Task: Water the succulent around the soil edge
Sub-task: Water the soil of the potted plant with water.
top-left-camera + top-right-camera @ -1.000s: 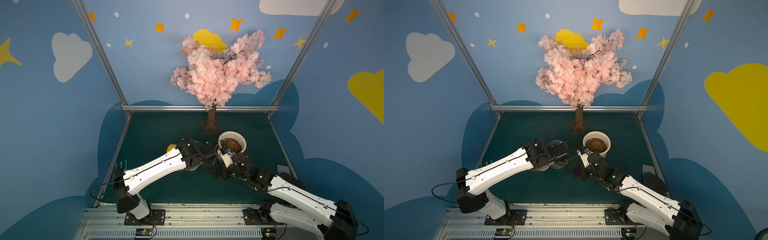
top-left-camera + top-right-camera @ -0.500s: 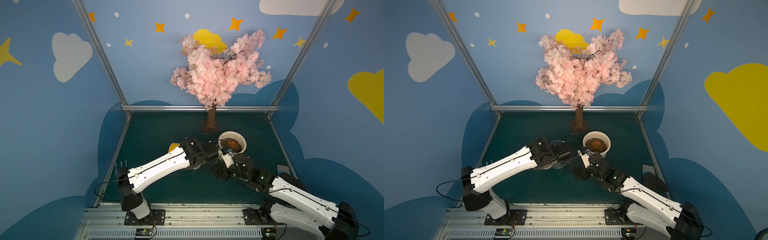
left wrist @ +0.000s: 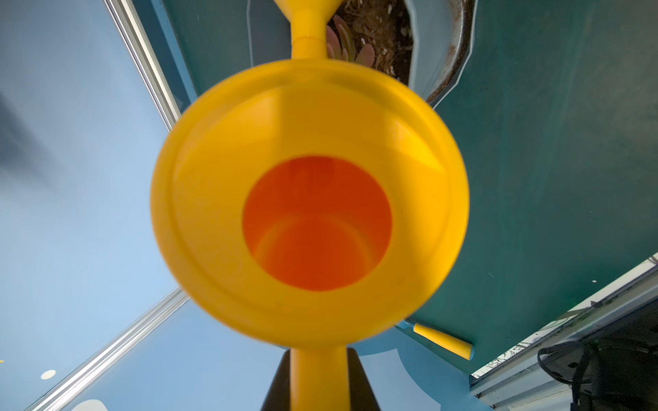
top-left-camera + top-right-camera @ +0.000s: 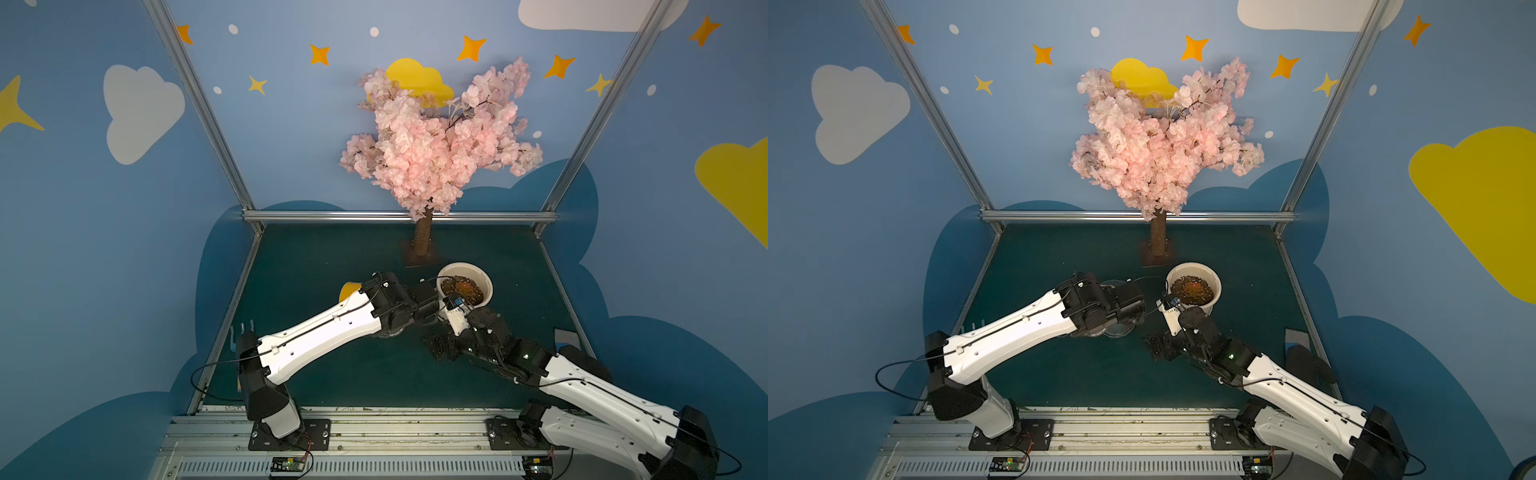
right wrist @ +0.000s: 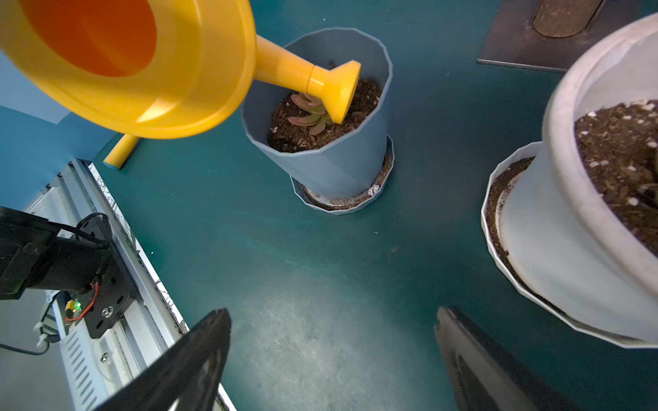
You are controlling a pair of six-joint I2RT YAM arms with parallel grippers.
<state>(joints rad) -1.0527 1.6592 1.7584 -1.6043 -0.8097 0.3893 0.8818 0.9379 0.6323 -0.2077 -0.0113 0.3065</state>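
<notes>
The left gripper (image 3: 318, 359) is clamped on the handle of the yellow can (image 3: 309, 203), with its dark fingers (image 3: 279, 388) on either side of the handle. The can is tipped forward. Its spout rose (image 5: 340, 92) sits inside the rim of the blue pot (image 5: 320, 160), just above the succulent (image 5: 308, 115) and the dark soil (image 5: 295, 137). The pot stands in a saucer (image 5: 341, 206) near mid-mat, at 9 o'clock from the white pot (image 4: 1192, 264), and is mostly hidden under the left arm in both top views. The right gripper (image 5: 331, 315) hangs wide and empty over bare mat (image 5: 302, 267), at 7 o'clock from the white pot. The pink tree (image 4: 436, 145) stands at 12 o'clock. A blue tag (image 4: 457, 300) on the right wrist camera is too small to read
</notes>
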